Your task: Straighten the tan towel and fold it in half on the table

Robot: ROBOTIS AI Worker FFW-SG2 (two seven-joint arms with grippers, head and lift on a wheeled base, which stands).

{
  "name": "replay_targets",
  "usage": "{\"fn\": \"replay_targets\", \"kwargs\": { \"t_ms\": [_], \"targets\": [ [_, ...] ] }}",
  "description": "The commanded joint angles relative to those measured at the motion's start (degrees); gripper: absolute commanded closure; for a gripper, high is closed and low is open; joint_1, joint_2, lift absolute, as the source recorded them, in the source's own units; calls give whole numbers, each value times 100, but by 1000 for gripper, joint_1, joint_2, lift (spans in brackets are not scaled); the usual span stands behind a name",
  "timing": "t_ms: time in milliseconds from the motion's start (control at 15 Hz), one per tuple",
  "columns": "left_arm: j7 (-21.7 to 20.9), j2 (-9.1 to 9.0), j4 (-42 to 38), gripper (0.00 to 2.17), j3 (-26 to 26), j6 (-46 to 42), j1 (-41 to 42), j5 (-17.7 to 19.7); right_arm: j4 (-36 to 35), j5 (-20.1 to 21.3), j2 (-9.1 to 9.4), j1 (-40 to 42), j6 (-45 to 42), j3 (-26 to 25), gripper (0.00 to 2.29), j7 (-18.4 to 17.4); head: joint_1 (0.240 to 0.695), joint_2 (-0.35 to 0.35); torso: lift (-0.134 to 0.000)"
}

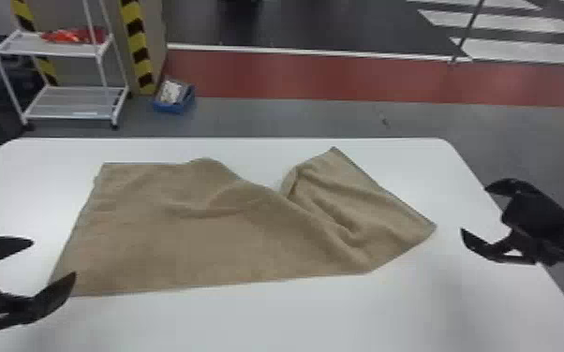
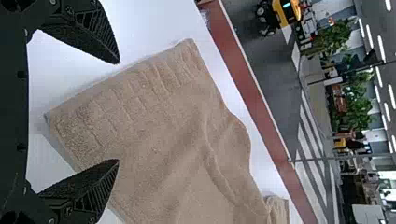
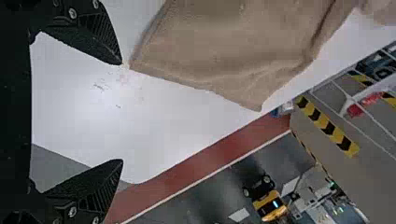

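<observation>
Partly straightened across the middle of the head view: the tan towel [image 1: 178,243], on a white bench [image 1: 295,318]. Mostly flat toward the left; creased, bunched and askew toward the right, with a notch in the upper edge. At lower left, near one corner, the left end effector [image 1: 54,258], fingers parted wide, empty. At right, apart from the tan towel, the right end effector [image 1: 474,209], likewise spread and empty. Apparently left to do: right end squared, creases smoothed, then the whole fold in half, as yet unmade.
</observation>
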Motion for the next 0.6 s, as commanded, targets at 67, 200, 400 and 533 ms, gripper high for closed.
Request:
{"fn": "replay_targets", "kwargs": {
  "t_ms": [67,200,400,533],
  "targets": [
    [-220,160,52,147,0,1,-79,-348,521,418,-187,-380,-21,325,191,-4,695,-115,-123],
    [-598,318,158,208,-9,36,-246,-621,626,426,-213,-512,-21,439,194,49,695,-113,-123],
    [-1222,652,237,211,-62,247,-307,-841,731,418,-310,-591,-21,448,198,67,695,-100,-123],
    [-1486,749,281,211,-176,264,-325,-1025,793,426,-415,-670,-21,545,198,146,695,-98,-123]
  ]
}}
